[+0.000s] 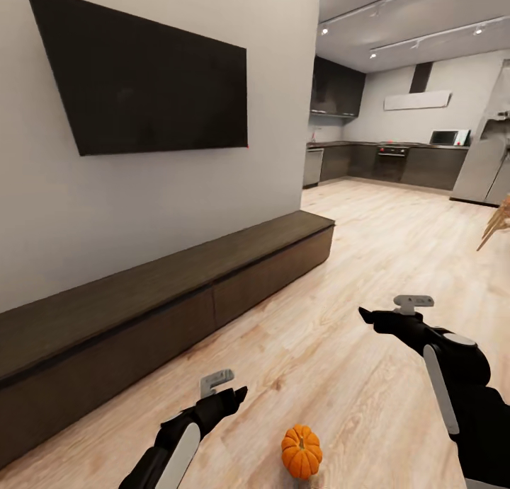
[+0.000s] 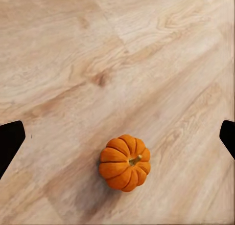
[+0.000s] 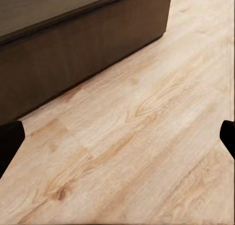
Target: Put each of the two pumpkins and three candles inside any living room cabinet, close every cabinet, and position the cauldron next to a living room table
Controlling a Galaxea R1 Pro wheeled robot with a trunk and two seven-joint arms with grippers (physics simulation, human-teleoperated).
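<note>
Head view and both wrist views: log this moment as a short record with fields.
setting: living room with wood floor, kitchen beyond
pumpkin: one pumpkin upright on the floor, stem up, also seen in the left wrist view
cabinet: long low dark cabinet along the wall, fronts shut
wall: dark television above the cabinet
left gripper: left gripper open, above the floor beside the pumpkin, not touching it
right gripper: right gripper open, empty, over bare floor
held: nothing in either set of jaws
</note>
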